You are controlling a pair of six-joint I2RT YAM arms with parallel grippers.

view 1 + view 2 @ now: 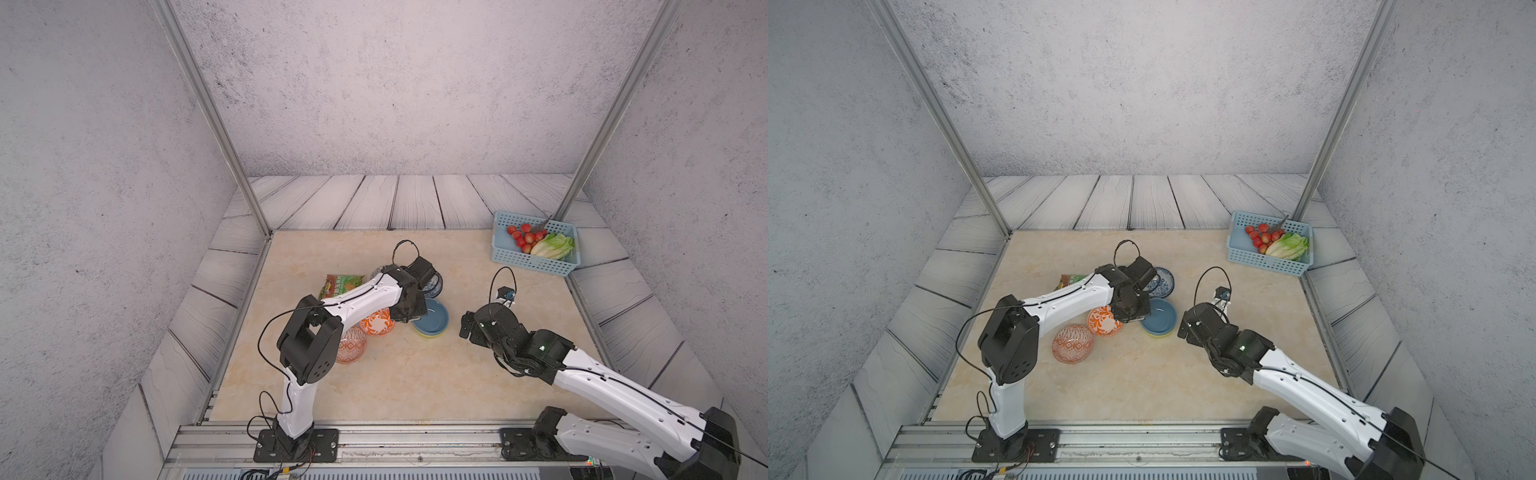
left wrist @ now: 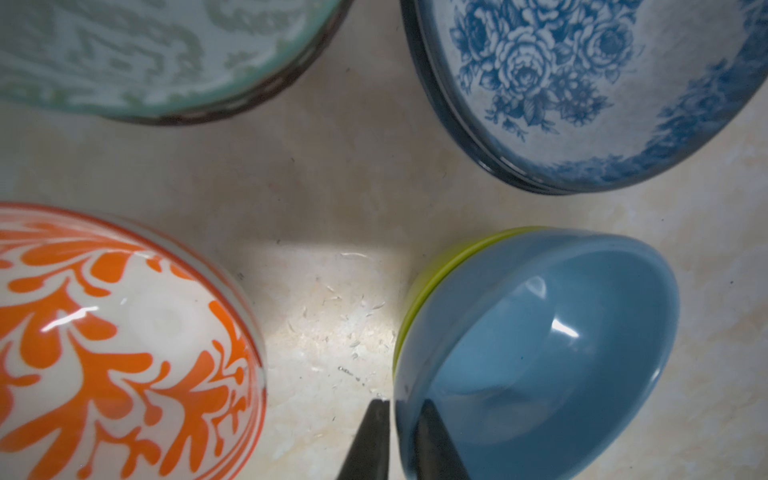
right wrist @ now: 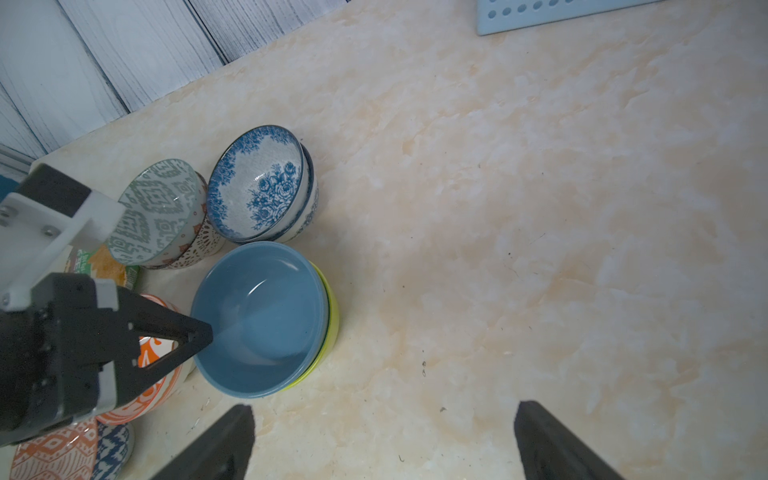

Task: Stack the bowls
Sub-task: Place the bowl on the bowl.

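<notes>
A plain blue bowl (image 2: pixel 540 353) sits nested in a lime bowl (image 2: pixel 419 291) mid-table. My left gripper (image 2: pixel 405 405) is closing at the blue bowl's rim. Two blue-floral bowls (image 3: pixel 257 183) are stacked just behind. Beside them a grey-green patterned bowl (image 3: pixel 158 208) rests in a white bowl with dark lines (image 3: pixel 199 249). An orange-patterned bowl (image 1: pixel 1102 320) stands left of the blue bowl (image 1: pixel 1158 316), and another orange-patterned bowl (image 1: pixel 1072 344) is nearer the front. My right gripper (image 3: pixel 384 409) hangs open over bare table, right of the blue bowl (image 1: pixel 432 318).
A light blue slotted basket (image 1: pixel 532 262) with tomatoes and lettuce stands at the back right corner. A green snack packet (image 1: pixel 340 284) lies behind the bowls, partly under the left arm. Grey plank borders and metal posts ring the marble table (image 1: pixel 415 382).
</notes>
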